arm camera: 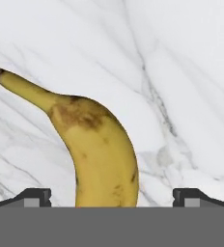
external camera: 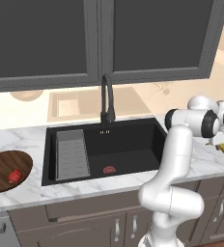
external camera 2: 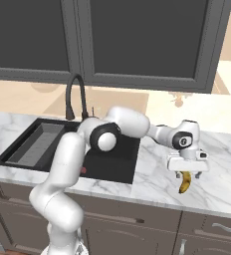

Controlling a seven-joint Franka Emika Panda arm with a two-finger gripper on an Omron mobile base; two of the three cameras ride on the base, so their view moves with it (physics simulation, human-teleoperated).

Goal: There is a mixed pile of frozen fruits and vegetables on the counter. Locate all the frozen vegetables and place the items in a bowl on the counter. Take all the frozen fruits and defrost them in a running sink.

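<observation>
The white marble counter [external camera: 17, 137] runs the whole width of the scene under dark upper cabinets [external camera: 99, 38]. Set into it is the black sink [external camera: 128, 144], a rectangular basin with a grey ribbed drain tray [external camera: 71, 154] on its left side, a red-ringed drain [external camera: 109, 169] near its front wall and a tall black gooseneck faucet [external camera: 106, 99] at its far edge. No water can be made out at the faucet.

The white arm [external camera 2: 67, 164] rises in front of the sink and reaches out to the right over the counter.

At the far left of the counter, well apart from the sink, lies the wide dark wooden bowl [external camera: 0, 161]. A small bright red chunk [external camera: 15, 176] rests inside it, towards its right side.

On the counter right of the sink lies the yellow banana [external camera 2: 184, 182], curved, with a brown patch below its dark-tipped stem. In the hand view the banana [arm camera: 97, 149] lies directly ahead of the camera, its stem pointing to that picture's upper left.

The gripper [external camera 2: 187, 172] hangs just above the banana, pointing down, its jaws spread wide. The two dark fingertips [arm camera: 34, 197] stand on either side of the fruit, clear of it, with marble showing between each tip and the peel. The banana is not grasped.
</observation>
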